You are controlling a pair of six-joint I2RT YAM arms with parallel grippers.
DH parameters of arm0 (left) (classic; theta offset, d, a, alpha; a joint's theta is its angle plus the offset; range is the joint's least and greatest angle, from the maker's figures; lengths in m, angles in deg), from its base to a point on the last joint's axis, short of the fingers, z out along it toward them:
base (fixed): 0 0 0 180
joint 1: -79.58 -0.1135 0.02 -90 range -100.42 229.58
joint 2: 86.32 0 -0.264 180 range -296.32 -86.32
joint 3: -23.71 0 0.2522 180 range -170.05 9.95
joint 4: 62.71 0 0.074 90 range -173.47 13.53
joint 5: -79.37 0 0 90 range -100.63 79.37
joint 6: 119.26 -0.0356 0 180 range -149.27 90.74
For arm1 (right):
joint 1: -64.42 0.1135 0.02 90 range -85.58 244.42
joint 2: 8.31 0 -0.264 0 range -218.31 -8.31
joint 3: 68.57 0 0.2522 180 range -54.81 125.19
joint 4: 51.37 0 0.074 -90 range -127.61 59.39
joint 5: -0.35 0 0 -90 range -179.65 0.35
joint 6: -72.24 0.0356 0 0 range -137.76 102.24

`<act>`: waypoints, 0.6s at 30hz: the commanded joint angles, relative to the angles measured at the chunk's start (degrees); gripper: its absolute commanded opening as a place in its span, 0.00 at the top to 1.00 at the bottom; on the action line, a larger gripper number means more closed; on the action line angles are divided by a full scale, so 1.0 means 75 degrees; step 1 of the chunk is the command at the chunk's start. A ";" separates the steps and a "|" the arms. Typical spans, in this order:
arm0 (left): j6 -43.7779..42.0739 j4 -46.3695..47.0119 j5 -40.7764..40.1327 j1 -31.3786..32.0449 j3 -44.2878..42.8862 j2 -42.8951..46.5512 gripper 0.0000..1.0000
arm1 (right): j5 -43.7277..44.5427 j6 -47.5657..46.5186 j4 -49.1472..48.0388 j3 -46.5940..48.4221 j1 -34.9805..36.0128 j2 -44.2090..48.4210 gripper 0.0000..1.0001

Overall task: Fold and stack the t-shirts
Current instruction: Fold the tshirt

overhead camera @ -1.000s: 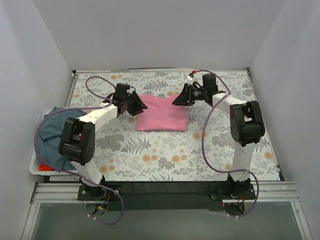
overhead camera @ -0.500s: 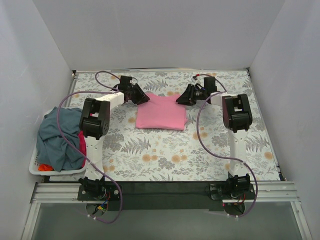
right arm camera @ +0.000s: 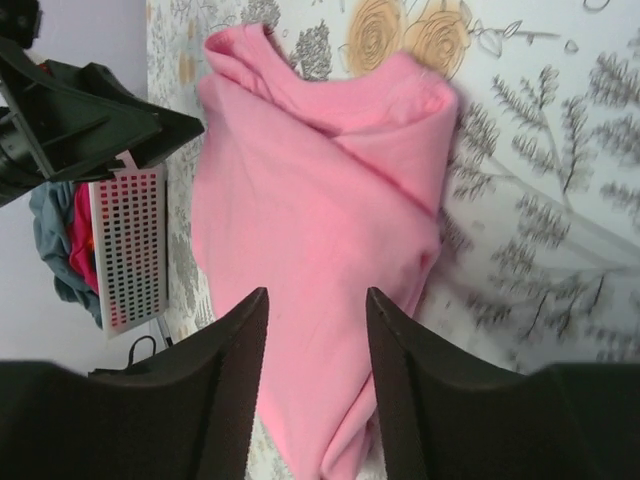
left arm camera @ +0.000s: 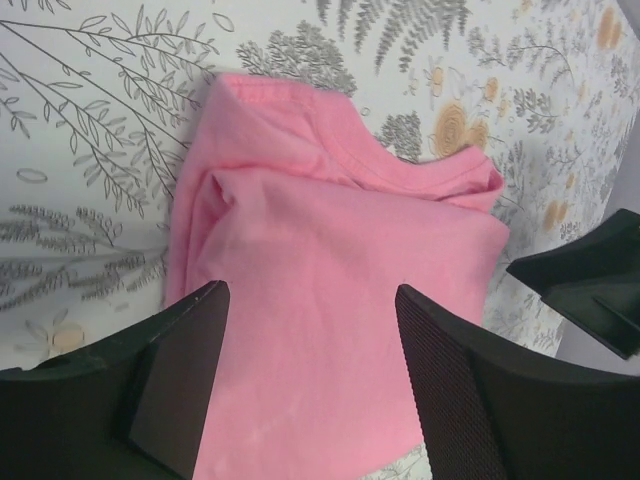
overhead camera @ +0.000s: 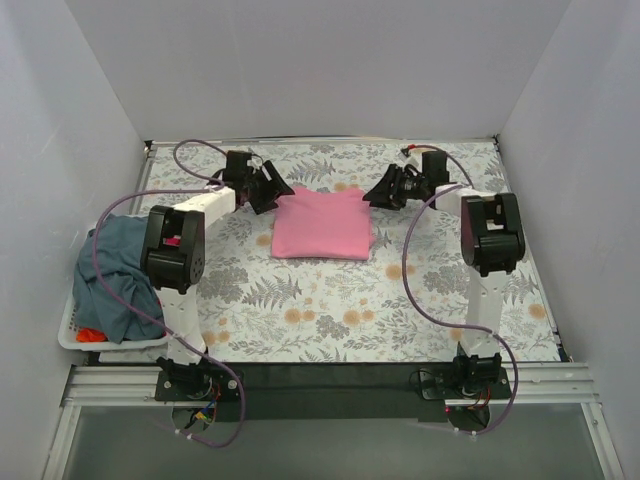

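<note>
The pink t-shirt (overhead camera: 322, 225) lies folded on the bench (overhead camera: 300, 310), directly between the two pairs of jaws. The left jaws stand wide open, the right jaws about half open, and both hold nothing. Each is just outside one corner of the collar edge (left arm camera: 400, 170), which runs from one pair to the other. Both arms seem equally near.

The table (overhead camera: 330, 310) I work over wears a fern-and-flower cloth. A white basket (overhead camera: 72, 338) sits at its near left edge. White walls (overhead camera: 320, 70) close me in left, far and right.
</note>
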 commanded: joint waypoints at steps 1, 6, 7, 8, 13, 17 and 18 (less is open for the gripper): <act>-0.0906 -0.0504 -0.0736 0.0386 0.0111 0.1665 0.36 | 0.0659 -0.0605 0.0421 -0.0511 -0.0081 0.1696 0.53; -0.2661 -0.0855 -0.3028 0.2117 0.0742 0.2676 0.33 | 0.2568 -0.1836 0.2460 -0.1273 -0.0221 0.3081 0.34; -0.2817 -0.0915 -0.3243 0.2377 0.0802 0.2770 0.32 | 0.3186 -0.2093 0.3019 -0.1368 -0.0257 0.3490 0.29; -0.2992 -0.0996 -0.3466 0.2624 0.0884 0.2875 0.32 | 0.3483 -0.2211 0.3257 -0.1450 -0.0292 0.3691 0.28; -0.3871 -0.1079 -0.4778 0.4265 0.1224 0.2842 0.32 | 0.4587 -0.2646 0.4290 -0.2139 -0.0433 0.4746 0.23; -0.4703 -0.1044 -0.5634 0.5249 0.0979 0.2163 0.33 | 0.4821 -0.2600 0.4443 -0.3008 -0.0538 0.5368 0.23; -0.4879 -0.1021 -0.5856 0.5564 0.0920 0.2010 0.33 | 0.4833 -0.2564 0.4443 -0.3148 -0.0585 0.5485 0.23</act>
